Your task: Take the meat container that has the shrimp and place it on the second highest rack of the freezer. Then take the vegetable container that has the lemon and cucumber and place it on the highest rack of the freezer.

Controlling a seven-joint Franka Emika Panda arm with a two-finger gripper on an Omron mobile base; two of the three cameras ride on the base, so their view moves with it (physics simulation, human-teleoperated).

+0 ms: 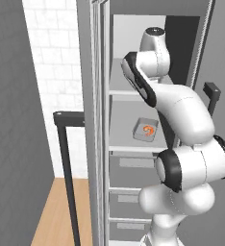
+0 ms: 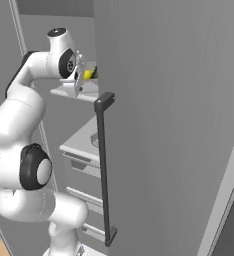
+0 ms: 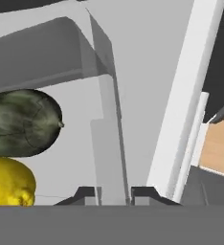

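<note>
On the highest rack (image 1: 120, 82) of the freezer (image 1: 181, 43), my gripper (image 3: 113, 194) is shut on the thin grey wall of the vegetable container (image 3: 106, 139). Inside that container, the dark green cucumber (image 3: 23, 123) lies just above the yellow lemon (image 3: 8, 184) in the hand view. From the right base view, the lemon (image 2: 88, 74) shows beside the hand (image 2: 77, 79) at the upper shelf (image 2: 64, 92). The meat container (image 1: 139, 133) with the orange shrimp (image 1: 147, 129) rests on the second highest rack (image 1: 126, 144), below my forearm.
Grey drawers (image 1: 131, 166) stack beneath the lower shelf. The open freezer door with its long dark handle (image 2: 103, 165) stands close on the right. Another dark handle (image 1: 66, 168) and a door edge stand to the left, over a wooden floor (image 1: 59, 211).
</note>
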